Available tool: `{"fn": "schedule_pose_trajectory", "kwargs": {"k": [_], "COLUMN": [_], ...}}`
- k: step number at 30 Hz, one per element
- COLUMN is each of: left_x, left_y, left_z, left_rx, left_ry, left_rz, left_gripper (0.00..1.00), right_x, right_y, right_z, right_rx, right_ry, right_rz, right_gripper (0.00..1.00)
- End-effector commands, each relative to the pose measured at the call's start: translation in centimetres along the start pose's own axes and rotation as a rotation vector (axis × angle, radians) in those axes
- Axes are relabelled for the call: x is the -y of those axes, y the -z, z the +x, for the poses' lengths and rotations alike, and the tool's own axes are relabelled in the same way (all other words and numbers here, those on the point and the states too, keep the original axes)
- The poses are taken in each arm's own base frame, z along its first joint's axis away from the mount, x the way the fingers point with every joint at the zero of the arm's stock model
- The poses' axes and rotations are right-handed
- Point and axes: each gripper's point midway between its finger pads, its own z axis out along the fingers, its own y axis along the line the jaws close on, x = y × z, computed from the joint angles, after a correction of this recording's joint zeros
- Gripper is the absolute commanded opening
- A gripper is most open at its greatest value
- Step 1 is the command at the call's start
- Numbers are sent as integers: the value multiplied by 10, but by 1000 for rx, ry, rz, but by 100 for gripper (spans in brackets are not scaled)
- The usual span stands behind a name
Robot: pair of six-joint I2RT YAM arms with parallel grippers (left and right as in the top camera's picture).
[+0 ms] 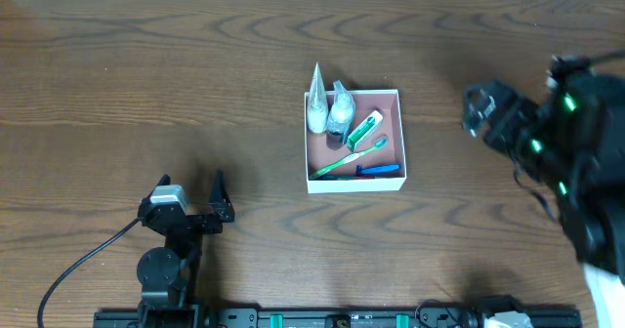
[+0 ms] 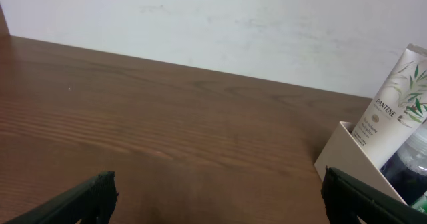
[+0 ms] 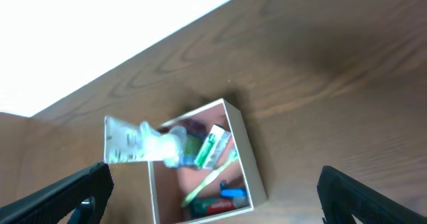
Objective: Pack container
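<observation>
The container (image 1: 394, 96), a shallow white-walled box with a pinkish-brown inside, sits at the table's middle. In it are a white Pantene tube (image 1: 316, 103) leaning over the far-left corner, a clear dark-based bottle (image 1: 340, 113), a green-and-white tube (image 1: 363, 129), a green toothbrush (image 1: 350, 156) and a blue item (image 1: 379, 169). My left gripper (image 1: 191, 188) is open and empty, low at front left; its wrist view shows the container's corner (image 2: 343, 154) and the Pantene tube (image 2: 395, 104). My right gripper (image 1: 476, 108) is open and empty, raised to the container's right, and looks down on the container (image 3: 245, 157).
The wooden table (image 1: 146, 84) spreads around the box. A black cable (image 1: 83, 265) trails from the left arm's wrist. The arm mounts run along the front edge (image 1: 342, 318). A white wall (image 2: 233, 24) stands behind the table.
</observation>
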Motion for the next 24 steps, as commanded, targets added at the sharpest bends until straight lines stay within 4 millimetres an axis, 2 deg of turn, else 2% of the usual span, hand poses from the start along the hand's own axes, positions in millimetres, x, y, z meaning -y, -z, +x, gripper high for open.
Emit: {"fn": "schedule_pose_trajectory", "kwargs": {"k": [1, 8, 11, 14, 16, 19, 24], "left_x": [-8, -8, -8, -8, -8, -8, -8], "left_y": [0, 0, 0, 0, 0, 0, 0], "left_z": [14, 14, 14, 14, 14, 14, 14], "left_rx": [-44, -44, -44, -44, -44, -44, -44], "left_ry": [-2, -2, -2, -2, -2, -2, -2], "left_rz": [-37, -37, -37, -37, -37, -37, -37], "left_gripper": [98, 98, 98, 98, 98, 98, 98], "right_x": [6, 34, 47, 56, 50, 29, 5], "right_y": [24, 60, 61, 52, 42, 29, 23], "right_z": [6, 40, 56, 57, 53, 53, 51], "right_rx": [27, 18, 20, 93, 160, 272, 493], "right_ry": [82, 94, 95, 144, 252, 471, 671], "right_rz": [10, 46, 56, 51, -2, -143, -304], "right_gripper": [99, 99, 99, 99, 99, 99, 99]}}
